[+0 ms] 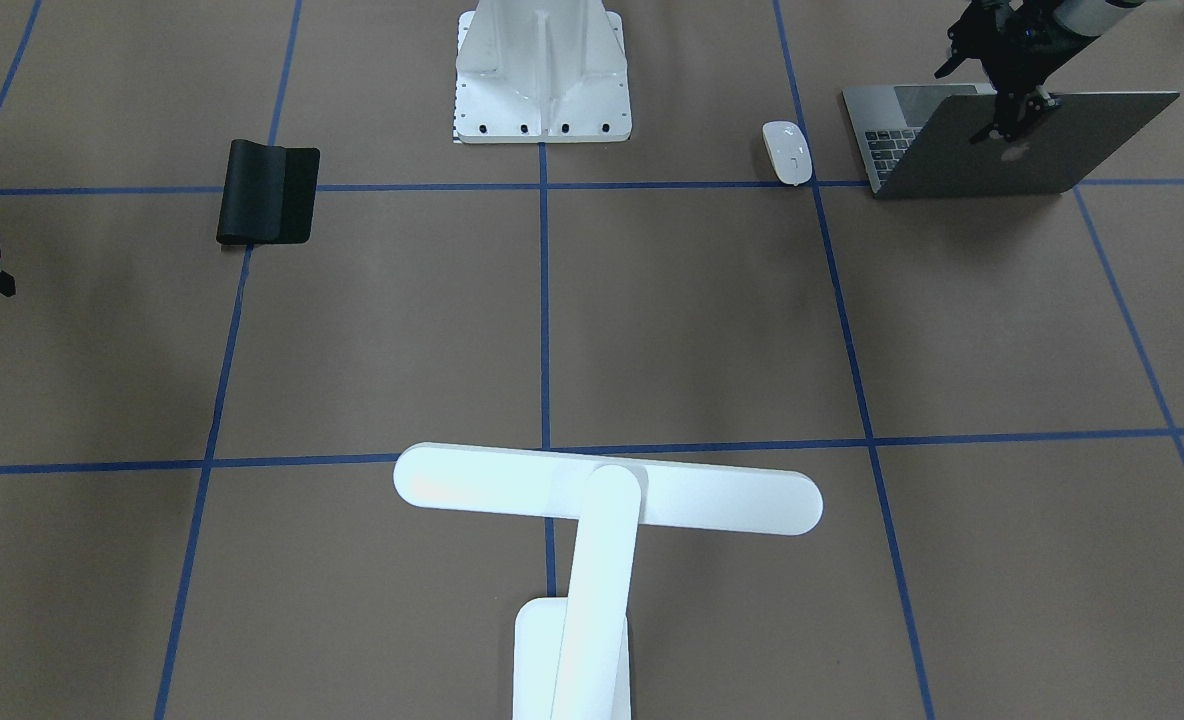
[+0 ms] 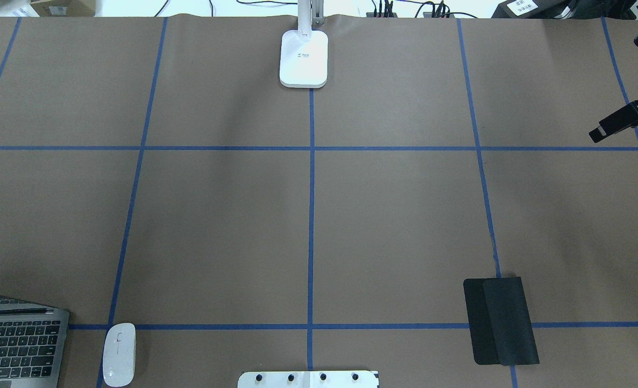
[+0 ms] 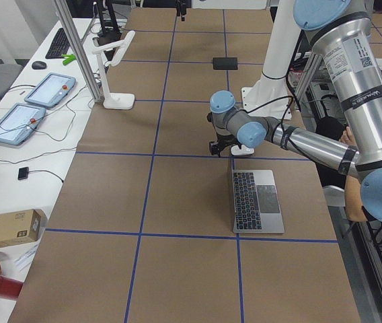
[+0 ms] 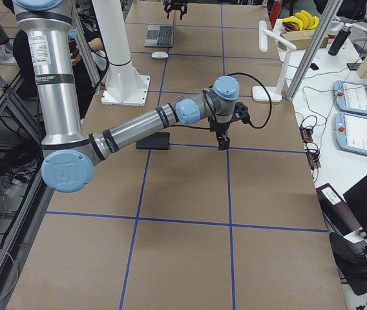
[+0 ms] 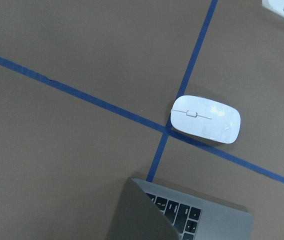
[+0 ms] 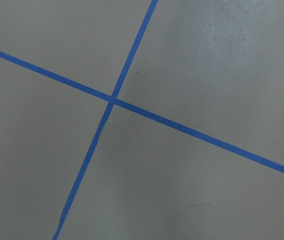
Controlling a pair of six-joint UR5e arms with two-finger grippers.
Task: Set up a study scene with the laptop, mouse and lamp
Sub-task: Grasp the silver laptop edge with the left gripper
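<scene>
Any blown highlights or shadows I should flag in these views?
Front-facing: lamp blown out, no surface detail. Overhead: soft shadow streak on the table near the lamp's base. Left wrist: mouse sharp, faint glossy patches.

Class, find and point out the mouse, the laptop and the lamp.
mouse (image 1: 787,152): front-facing view, top shell.
laptop (image 1: 1082,145): front-facing view, back of lid.
lamp (image 1: 482,482): front-facing view, head bar.

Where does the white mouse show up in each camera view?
Front-facing: mouse upper right, just left of the laptop.
Overhead: bottom left, right of the laptop.
Exterior left: cannot make it out.
Exterior right: far top, small, below the laptop.
Left wrist: centre right, at a tape crossing.
Right wrist: not in view.
Shared landmark: the laptop.
</scene>
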